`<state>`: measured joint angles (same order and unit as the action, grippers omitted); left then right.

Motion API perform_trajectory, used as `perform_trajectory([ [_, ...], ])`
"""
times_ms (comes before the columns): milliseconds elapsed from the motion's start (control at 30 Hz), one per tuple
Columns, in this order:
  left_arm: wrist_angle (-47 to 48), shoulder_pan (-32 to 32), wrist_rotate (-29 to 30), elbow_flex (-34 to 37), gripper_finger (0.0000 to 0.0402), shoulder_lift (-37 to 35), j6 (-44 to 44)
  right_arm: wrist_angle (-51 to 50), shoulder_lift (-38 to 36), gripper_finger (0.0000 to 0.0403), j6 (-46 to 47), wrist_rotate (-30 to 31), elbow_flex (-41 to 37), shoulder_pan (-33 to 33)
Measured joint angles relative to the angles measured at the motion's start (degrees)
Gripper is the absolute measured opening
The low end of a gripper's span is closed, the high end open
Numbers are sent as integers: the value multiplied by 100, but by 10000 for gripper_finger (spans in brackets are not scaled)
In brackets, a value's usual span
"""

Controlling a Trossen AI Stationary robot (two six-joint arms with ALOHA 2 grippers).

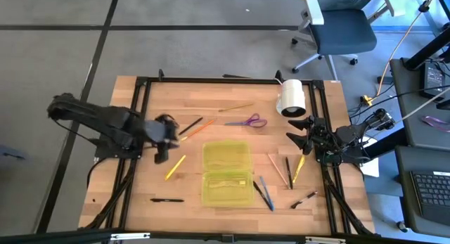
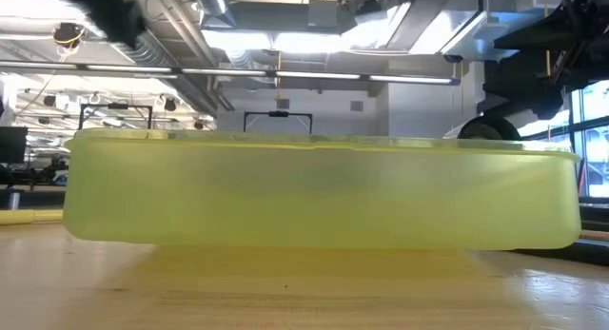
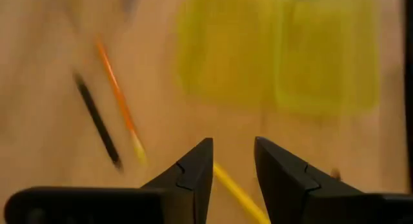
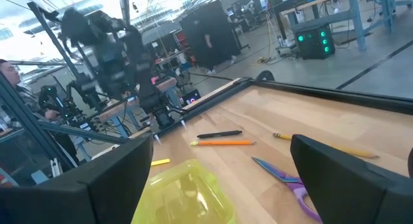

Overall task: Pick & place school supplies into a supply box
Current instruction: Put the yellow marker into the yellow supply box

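Below, yellow pencil [image 3: 235, 193] between the left gripper's [image 3: 232, 161] parted, empty fingers [image 3: 193, 172].

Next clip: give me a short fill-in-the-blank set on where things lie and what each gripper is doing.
1. The supply box lies with its two halves ____.
2. The left gripper hangs over the table with its fingers ____ and nothing between them.
3. The scissors have ____ handles and lie between the box and the white roll.
4. The right gripper is open above the table's ____ side in the high view.

Missing words: open; open; purple; right
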<state>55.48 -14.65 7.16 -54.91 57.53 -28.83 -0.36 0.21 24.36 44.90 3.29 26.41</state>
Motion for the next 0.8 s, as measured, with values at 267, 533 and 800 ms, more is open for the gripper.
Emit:
perform_trajectory([
  [267,644,-110,-1107,-74,105,1767,-2462,-217,0,369,64,1,-2,0],
  [533,641,-99,-1233,-74,105,2825,-3883,-258,0,369,163,-89,-2,1],
  [800,408,-99,-1439,-72,98,3238,-4022,-262,0,369,245,-107,-1,0],
])
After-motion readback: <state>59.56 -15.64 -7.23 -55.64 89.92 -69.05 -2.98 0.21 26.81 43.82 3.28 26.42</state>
